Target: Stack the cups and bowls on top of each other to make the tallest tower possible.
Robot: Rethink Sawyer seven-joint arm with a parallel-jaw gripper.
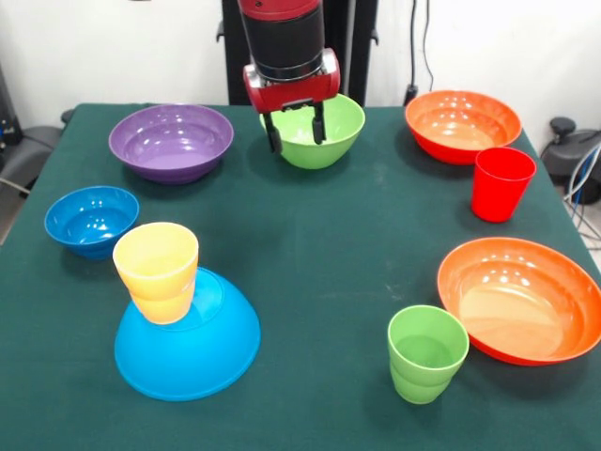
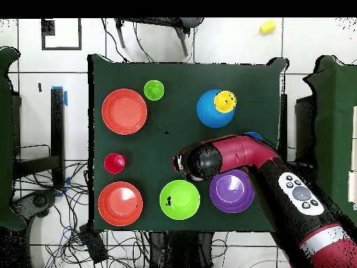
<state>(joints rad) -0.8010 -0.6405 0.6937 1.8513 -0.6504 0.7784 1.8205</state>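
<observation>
The tower stands at the front left: a large light-blue bowl (image 1: 202, 352) (image 2: 209, 112) lies upside down, and one yellow cup sits on it, leaning a little. My gripper (image 1: 296, 132) hangs open and empty at the far middle, just in front of the green bowl (image 1: 329, 141) (image 2: 180, 199). The purple bowl (image 1: 171, 141) (image 2: 231, 190) is to its left. A small dark-blue bowl (image 1: 91, 219) sits at the left edge. Two orange bowls (image 1: 462, 122) (image 1: 521, 299), a red cup (image 1: 502, 183) and a green cup (image 1: 427, 352) stand on the right.
In the overhead view my arm (image 2: 279, 174) reaches over the purple bowl and hides most of the dark-blue bowl (image 2: 254, 136). A small yellow object (image 2: 267, 27) lies on the floor beyond the table. Cables lie on the floor around the table.
</observation>
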